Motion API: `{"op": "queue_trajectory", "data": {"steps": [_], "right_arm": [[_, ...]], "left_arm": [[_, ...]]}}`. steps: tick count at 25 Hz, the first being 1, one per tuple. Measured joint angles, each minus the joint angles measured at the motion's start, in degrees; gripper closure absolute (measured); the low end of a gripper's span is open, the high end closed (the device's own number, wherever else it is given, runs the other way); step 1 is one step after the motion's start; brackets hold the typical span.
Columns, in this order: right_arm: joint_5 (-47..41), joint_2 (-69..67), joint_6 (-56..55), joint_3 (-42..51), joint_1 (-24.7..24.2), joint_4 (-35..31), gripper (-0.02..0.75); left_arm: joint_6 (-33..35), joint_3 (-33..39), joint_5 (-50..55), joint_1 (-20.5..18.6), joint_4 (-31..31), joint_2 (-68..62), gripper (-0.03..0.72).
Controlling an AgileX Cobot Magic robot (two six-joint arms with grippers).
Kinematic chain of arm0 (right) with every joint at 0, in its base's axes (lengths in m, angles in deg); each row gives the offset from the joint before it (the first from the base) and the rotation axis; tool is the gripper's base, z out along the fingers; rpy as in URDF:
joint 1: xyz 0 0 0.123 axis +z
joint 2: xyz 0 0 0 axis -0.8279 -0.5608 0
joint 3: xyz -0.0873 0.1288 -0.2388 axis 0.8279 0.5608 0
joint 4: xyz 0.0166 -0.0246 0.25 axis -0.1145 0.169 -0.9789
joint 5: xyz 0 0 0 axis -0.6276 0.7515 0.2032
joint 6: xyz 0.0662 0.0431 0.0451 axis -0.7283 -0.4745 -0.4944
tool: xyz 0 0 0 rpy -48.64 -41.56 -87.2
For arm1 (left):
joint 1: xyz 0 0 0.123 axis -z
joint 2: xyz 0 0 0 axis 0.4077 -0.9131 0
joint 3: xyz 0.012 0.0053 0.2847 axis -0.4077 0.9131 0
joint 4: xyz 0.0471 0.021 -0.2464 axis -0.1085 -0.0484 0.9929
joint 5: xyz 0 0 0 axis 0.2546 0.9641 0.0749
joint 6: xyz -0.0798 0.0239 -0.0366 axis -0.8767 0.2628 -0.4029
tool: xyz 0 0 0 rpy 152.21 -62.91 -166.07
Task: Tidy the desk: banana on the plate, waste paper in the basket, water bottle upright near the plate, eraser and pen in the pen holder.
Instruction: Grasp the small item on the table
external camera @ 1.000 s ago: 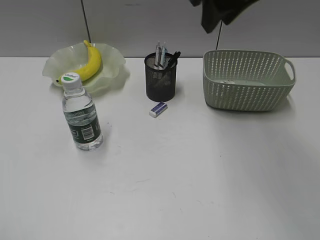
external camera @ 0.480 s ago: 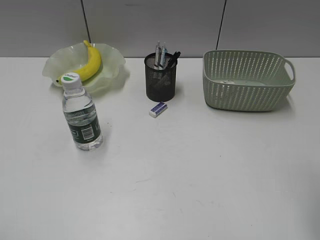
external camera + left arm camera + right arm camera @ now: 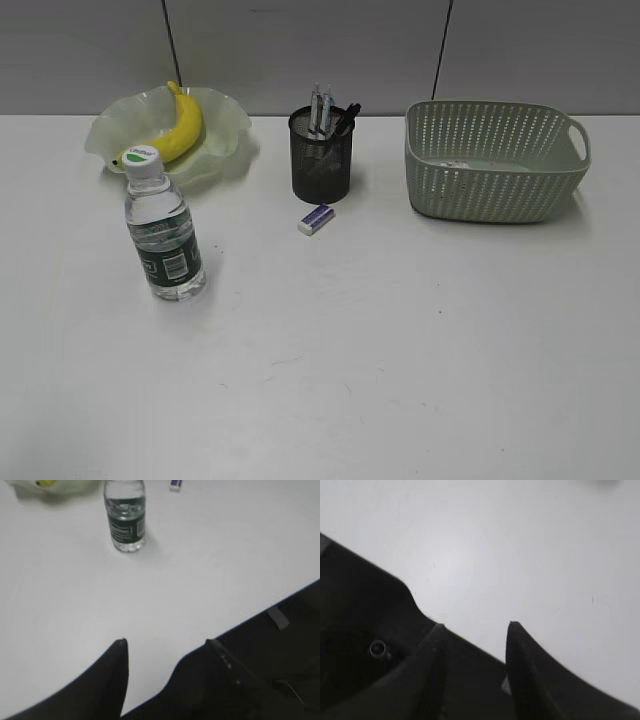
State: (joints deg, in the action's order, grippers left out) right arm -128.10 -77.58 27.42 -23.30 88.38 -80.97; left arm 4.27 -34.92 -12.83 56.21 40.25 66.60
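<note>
The banana (image 3: 182,126) lies in the wavy pale green plate (image 3: 228,122) at the back left of the desk (image 3: 400,340). In front of the plate the water bottle (image 3: 163,232) stands upright. Pens (image 3: 322,104) stick out of the black mesh pen holder (image 3: 322,160), and the eraser (image 3: 316,219) lies on the desk just in front of it. The waste paper (image 3: 455,163) shows in the basket (image 3: 495,170) over its front rim. My left gripper (image 3: 168,641) hangs open and empty over the desk's front edge. My right gripper (image 3: 476,625) is open too, holding nothing.
Neither arm appears in the exterior view. The left wrist view takes in the water bottle (image 3: 125,517), the eraser (image 3: 175,485) and the dark drop beyond the desk's edge (image 3: 280,630). The right wrist view holds bare white desk and its edge.
A dark part of the right arm that hung at the top of the exterior view one second ago has left the picture. The objects on the desk have not moved.
</note>
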Motion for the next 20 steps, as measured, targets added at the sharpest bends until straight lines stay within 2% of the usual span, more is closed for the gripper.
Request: {"op": "queue_trajectory", "data": {"steps": [4,9,20], "right_arm": [[1.7,12.3,0.0,0.4,0.0,0.0,0.419],[3.3,12.6,-0.1,0.9,0.1,0.2,0.42],[6.9,12.5,-0.2,2.6,0.1,0.2,0.42]], "left_arm": [[0.3,-2.5,-12.5,0.0,4.2,-14.7,0.326],[0.6,-10.2,-26.2,0.2,5.1,-39.7,0.326],[0.7,-45.7,-30.4,5.4,-1.7,-86.0,0.323]]}}
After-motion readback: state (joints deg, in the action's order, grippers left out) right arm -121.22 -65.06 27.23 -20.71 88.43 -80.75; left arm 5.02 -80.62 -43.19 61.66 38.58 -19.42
